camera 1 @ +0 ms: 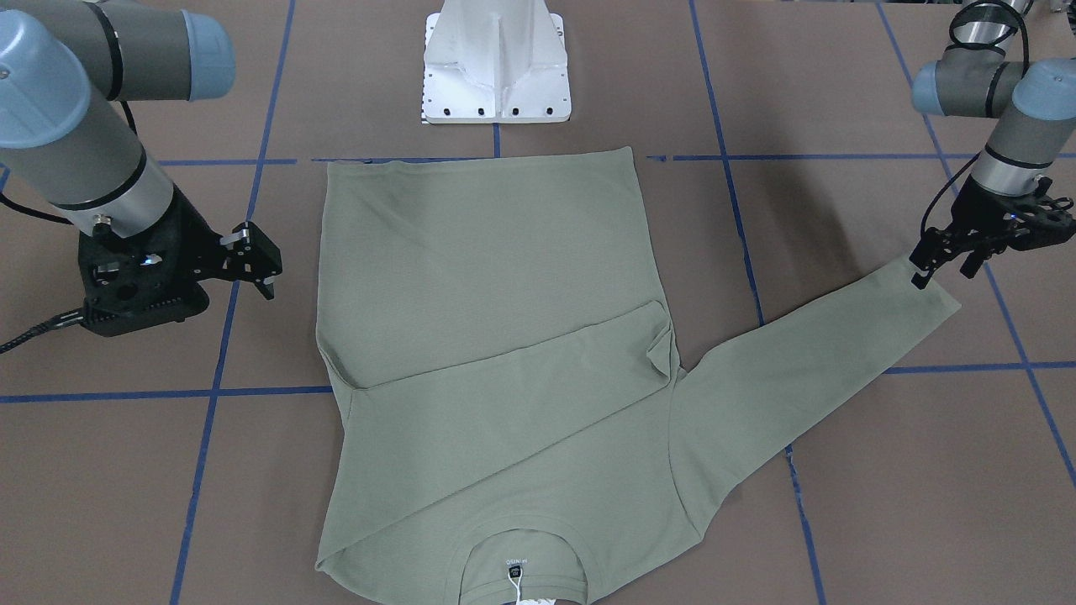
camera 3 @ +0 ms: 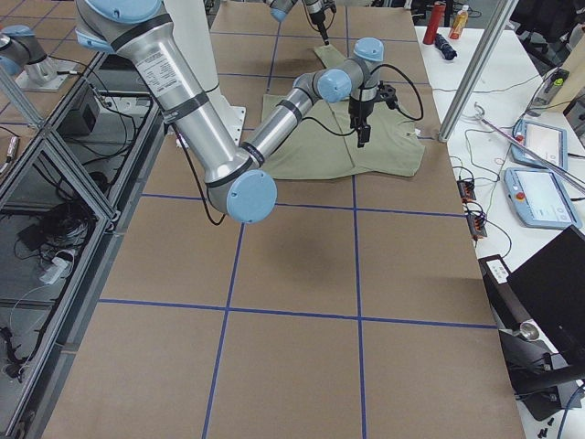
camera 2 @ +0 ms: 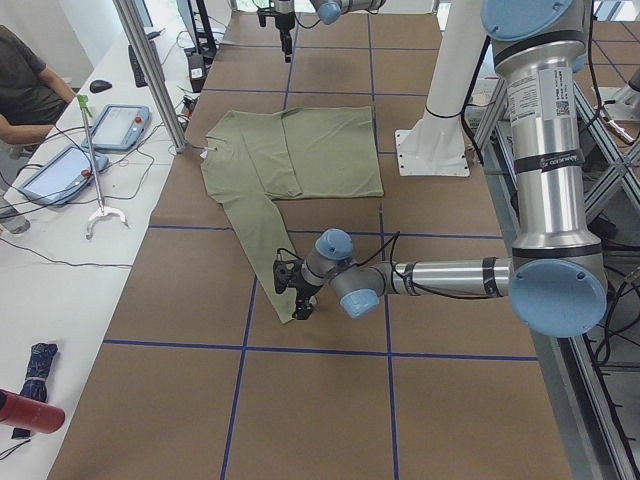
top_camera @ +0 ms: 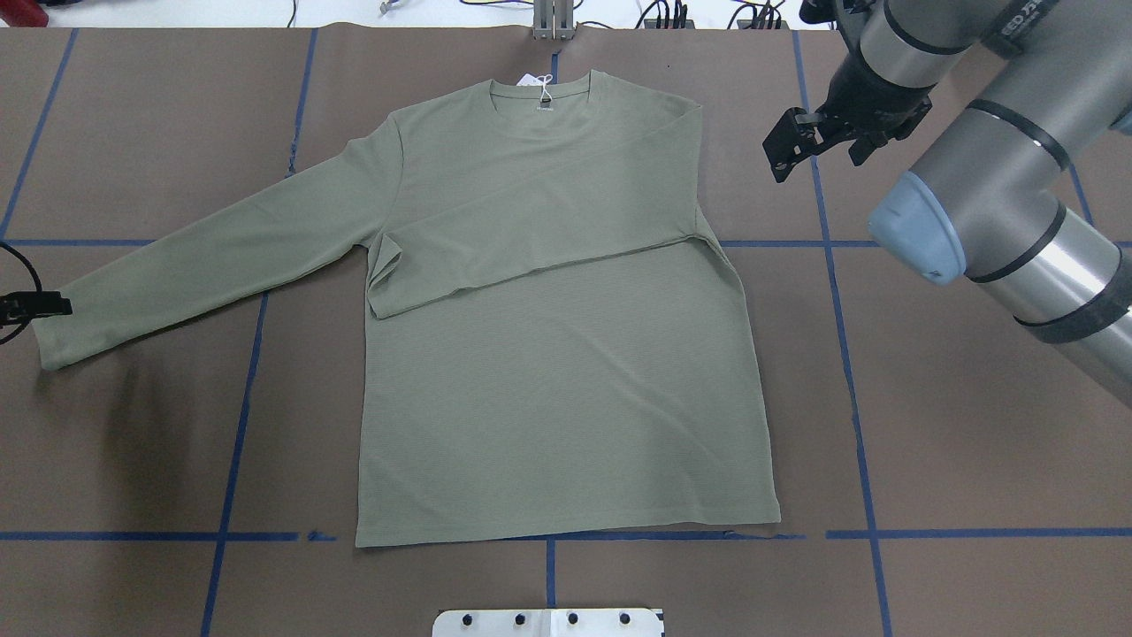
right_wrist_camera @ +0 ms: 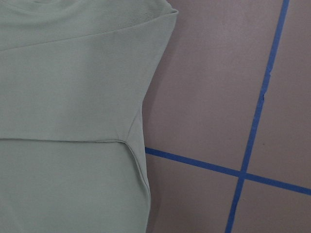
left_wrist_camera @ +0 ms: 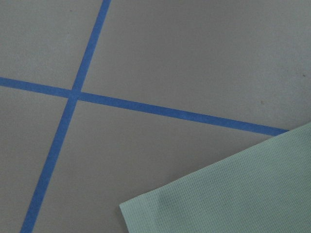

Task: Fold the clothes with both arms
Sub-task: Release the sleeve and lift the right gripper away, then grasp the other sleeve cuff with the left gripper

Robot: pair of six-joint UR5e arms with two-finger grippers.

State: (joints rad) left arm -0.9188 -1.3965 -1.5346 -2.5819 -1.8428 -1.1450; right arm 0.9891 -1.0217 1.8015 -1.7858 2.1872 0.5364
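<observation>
Left gripper (camera 1: 945,269) hung with jaws apart right at the cuff of the outstretched sleeve (camera 1: 807,361), wrist tilted down; contact unclear. Right gripper (camera 1: 255,262), jaws apart too, hovered off the cloth just beside the shirt (camera 1: 487,252), lying flat on the table (camera 1: 841,210), folded sleeve (camera 1: 504,378) across the chest.

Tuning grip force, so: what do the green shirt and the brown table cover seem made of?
Shirt: soft matte knit, perhaps cotton or a blend; the right wrist view shows a fine grid texture and stitched seams. Table cover: smooth matte brown sheet, possibly paper or a thin mat; flat, no weave visible, so uncertain.
</observation>
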